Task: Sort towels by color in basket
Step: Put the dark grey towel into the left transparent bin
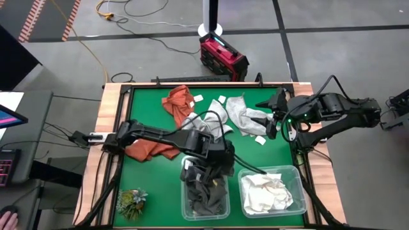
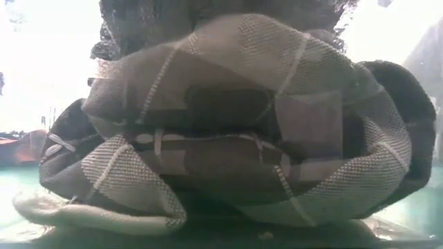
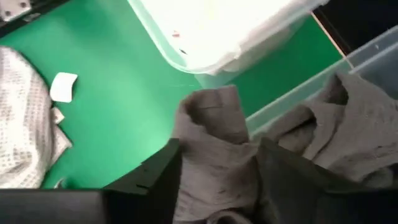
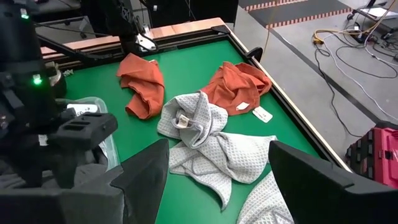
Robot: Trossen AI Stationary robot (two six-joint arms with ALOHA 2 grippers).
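Note:
My left gripper (image 1: 216, 161) hangs over the far rim of a clear bin (image 1: 184, 199) filled with dark grey towels (image 1: 204, 195), and is closing on one dark grey towel (image 3: 214, 137). The low view shows only checked grey cloth (image 2: 228, 131), close up. A second clear bin (image 1: 301, 191) beside it holds white towels (image 1: 268, 195). Two rust-orange towels (image 1: 179, 102) (image 1: 150, 150) and light grey towels (image 1: 243, 115) lie on the green mat. My right gripper (image 1: 276, 118) stands open above the light grey towels (image 4: 211, 143), touching nothing. My left gripper has a bunched fold of the dark grey towel (image 3: 211, 168) between its two fingers (image 3: 155, 180), coming from above and slanting down. The bunch sticks out past the fingertips. Its other end runs over the bin's rim (image 3: 280, 112) onto the pile inside.
A green plant tuft (image 1: 131, 201) lies at the mat's near left. Small white tags (image 1: 199, 98) dot the mat among the towels. A raised wooden frame (image 1: 115, 96) borders the table. A red box (image 1: 222, 59) stands on the floor beyond the far edge.

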